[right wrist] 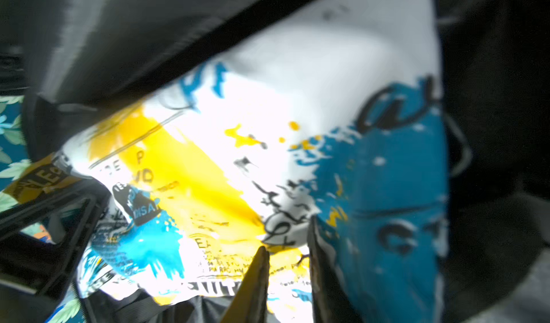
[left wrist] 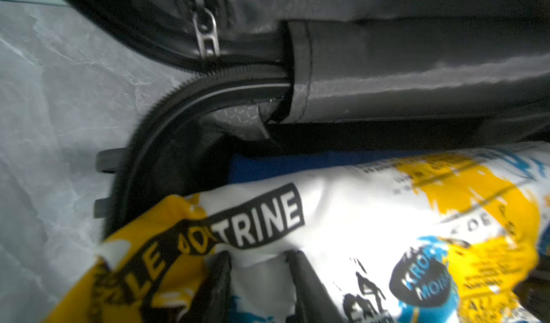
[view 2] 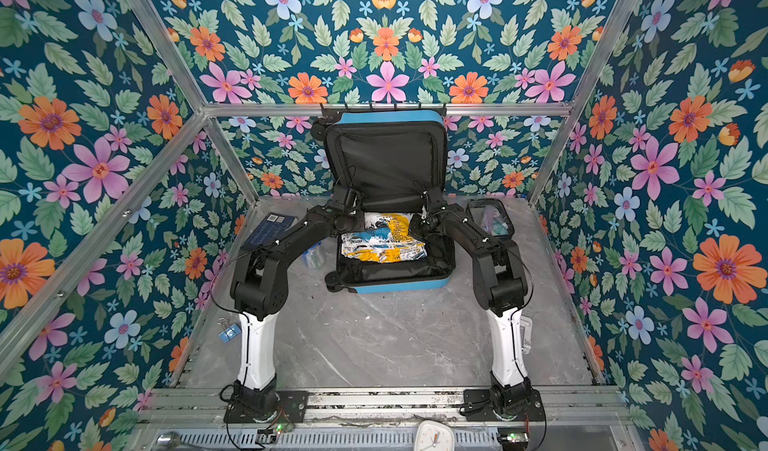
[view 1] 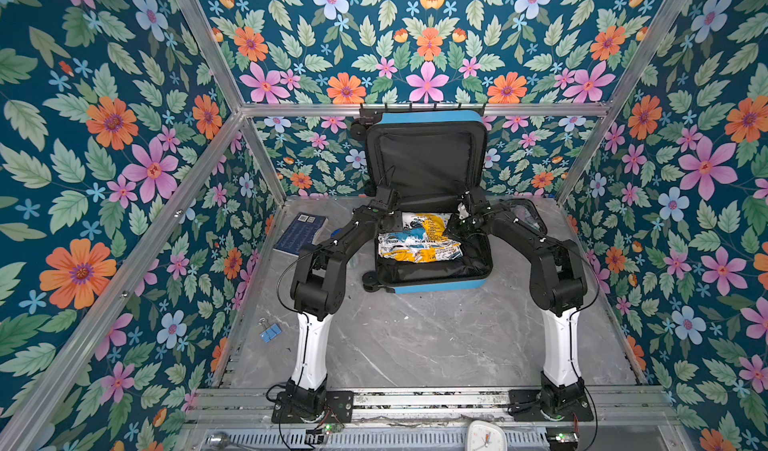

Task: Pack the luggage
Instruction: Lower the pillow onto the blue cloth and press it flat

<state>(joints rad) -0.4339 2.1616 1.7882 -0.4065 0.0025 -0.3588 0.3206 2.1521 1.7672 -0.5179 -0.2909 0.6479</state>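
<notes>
Both top views: small bright-blue hard-shell luggage [view 1: 440, 285] [view 2: 403, 284] open at the back middle of the grey marbled tabletop [view 1: 415, 336], black-lined lid [view 1: 424, 153] upright at the rear wall. Inside the lower half, folded white cloth [view 1: 419, 241] with yellow and blue print. Left wrist view: left gripper [left wrist: 259, 279] narrowed, pinching a fold of that cloth near the hinge corner. Right wrist view: right gripper [right wrist: 288, 265] narrowed likewise, cloth bunched between its fingers; blurred.
</notes>
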